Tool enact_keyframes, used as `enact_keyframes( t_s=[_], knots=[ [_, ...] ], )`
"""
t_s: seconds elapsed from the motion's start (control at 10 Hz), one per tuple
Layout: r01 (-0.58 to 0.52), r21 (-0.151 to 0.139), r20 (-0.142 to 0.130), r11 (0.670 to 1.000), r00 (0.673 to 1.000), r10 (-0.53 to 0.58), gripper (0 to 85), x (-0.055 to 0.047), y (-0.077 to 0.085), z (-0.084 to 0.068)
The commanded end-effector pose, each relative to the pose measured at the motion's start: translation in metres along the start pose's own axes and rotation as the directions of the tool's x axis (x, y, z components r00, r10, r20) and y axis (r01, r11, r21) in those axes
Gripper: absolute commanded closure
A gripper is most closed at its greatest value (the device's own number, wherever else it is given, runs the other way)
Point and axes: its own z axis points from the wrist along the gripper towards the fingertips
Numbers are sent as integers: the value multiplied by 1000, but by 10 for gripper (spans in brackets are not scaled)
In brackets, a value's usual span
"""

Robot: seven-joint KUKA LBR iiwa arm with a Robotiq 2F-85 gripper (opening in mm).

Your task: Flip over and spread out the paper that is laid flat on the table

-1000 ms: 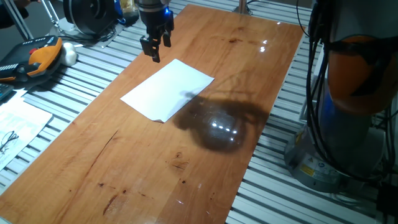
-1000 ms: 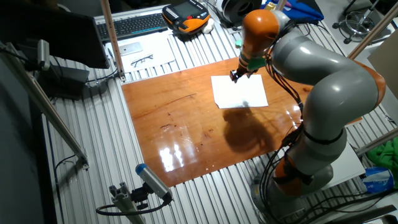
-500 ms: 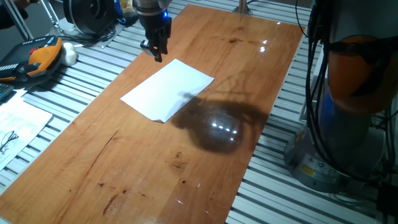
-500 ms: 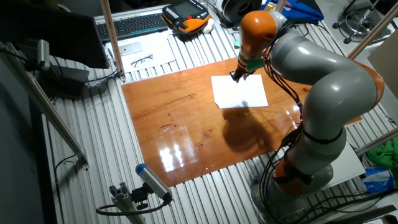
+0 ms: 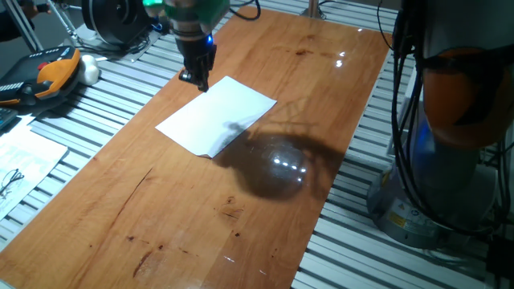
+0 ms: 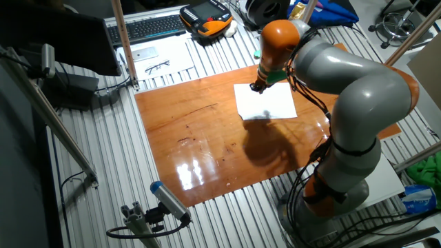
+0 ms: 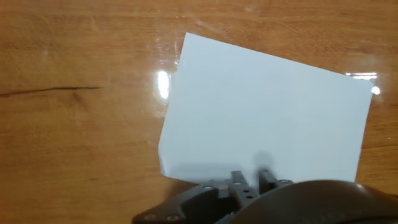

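Observation:
The paper (image 5: 217,116) lies flat on the reddish-brown table (image 5: 185,225), blank white face up. It also shows in the other fixed view (image 6: 266,102) and fills much of the hand view (image 7: 267,121). My gripper (image 5: 198,79) hangs over the paper's far left corner, well above the tabletop. In the other fixed view the gripper (image 6: 255,87) is at the sheet's upper left corner. In the hand view the gripper (image 7: 251,178) sits at the sheet's lower edge, its two fingertips close together and nothing between them. They do not touch the paper.
Grey slatted metal (image 5: 96,120) surrounds the table. An orange pendant (image 5: 50,71) and a printed sheet with glasses (image 5: 18,164) lie at the left. A keyboard (image 6: 146,27) lies beyond the table. The arm's base (image 5: 454,128) stands at the right.
The gripper has dropped and shifted slightly toward the paper's far corner, with the wrist turning and the fingers drawing together. The paper has not moved.

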Motion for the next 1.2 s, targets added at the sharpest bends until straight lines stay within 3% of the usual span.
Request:
enact_keyframes(
  t_s=[0.0,0.5,0.8,1.1],
  knots=[
    [10,-2,-8,1000,1000,-10,850,0,4,8],
    [34,-16,-32,999,999,-34,850,10,35,59],
    [44,-7,-69,999,997,-44,850,11,43,81],
    [32,3,-54,999,998,-32,850,16,53,100]
  ],
)
